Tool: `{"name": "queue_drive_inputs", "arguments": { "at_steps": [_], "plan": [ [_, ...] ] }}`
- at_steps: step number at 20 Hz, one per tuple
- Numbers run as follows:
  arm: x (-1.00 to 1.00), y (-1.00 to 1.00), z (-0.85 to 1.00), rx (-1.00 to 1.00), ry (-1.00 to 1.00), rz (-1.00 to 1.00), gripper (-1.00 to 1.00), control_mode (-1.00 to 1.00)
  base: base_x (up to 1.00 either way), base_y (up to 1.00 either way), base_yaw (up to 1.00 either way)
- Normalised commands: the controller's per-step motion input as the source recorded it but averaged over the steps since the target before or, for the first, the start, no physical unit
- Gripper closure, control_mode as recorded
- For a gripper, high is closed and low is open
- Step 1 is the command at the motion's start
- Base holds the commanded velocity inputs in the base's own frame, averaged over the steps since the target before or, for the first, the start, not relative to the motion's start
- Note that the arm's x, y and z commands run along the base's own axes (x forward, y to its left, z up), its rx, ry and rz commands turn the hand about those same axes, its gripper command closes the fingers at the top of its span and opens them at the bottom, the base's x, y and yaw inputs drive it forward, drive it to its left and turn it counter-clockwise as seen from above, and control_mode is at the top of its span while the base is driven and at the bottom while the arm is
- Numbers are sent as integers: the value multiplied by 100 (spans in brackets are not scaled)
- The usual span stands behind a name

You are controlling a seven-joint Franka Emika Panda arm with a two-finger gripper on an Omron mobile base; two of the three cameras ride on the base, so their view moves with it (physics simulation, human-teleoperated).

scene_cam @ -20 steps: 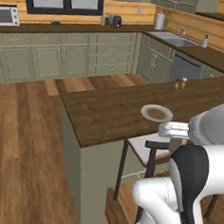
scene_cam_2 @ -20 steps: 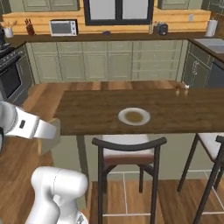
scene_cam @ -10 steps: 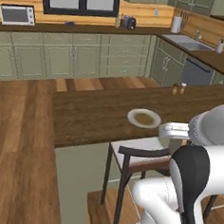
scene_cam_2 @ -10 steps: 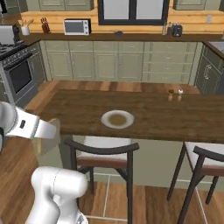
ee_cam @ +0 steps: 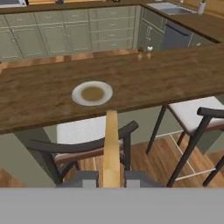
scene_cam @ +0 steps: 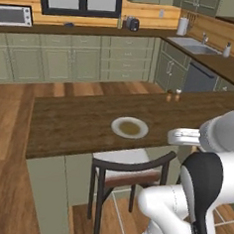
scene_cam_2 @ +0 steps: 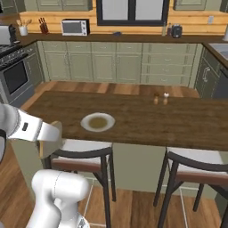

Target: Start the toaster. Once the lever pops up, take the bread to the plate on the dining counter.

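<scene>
Between gripper (ee_cam: pixel 111 180) fingers: bread (ee_cam: pixel 111 148), edge-on, pinched by jaws, above stool (ee_cam: pixel 83 140), short of dining counter (ee_cam: pixel 43 100). Plate (ee_cam: pixel 92 93) on counter top near front edge, brown centre. Two small shakers (ee_cam: pixel 145 50) farther back. Toaster (scene_cam: pixel 131 24) on wall counter by window.

Dining table (scene_cam: pixel 73 125): dark wood-grain top, matt; sage painted sides. Plate (scene_cam: pixel 130 127): smooth, off-white, glazed-looking. Bread (ee_cam: pixel 111 148): tan, matt crust. Stool (scene_cam: pixel 129 172): dark frame, pale padded seat.
</scene>
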Motion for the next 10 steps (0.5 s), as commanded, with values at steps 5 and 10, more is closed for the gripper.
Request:
{"name": "queue_drive_inputs", "arguments": {
  "at_steps": [5,10],
  "plan": [
    [0,0,0,0,0,0,100,100,74,-6,0],
    [0,0,0,0,0,0,100,100,77,0,2]
  ]
}}
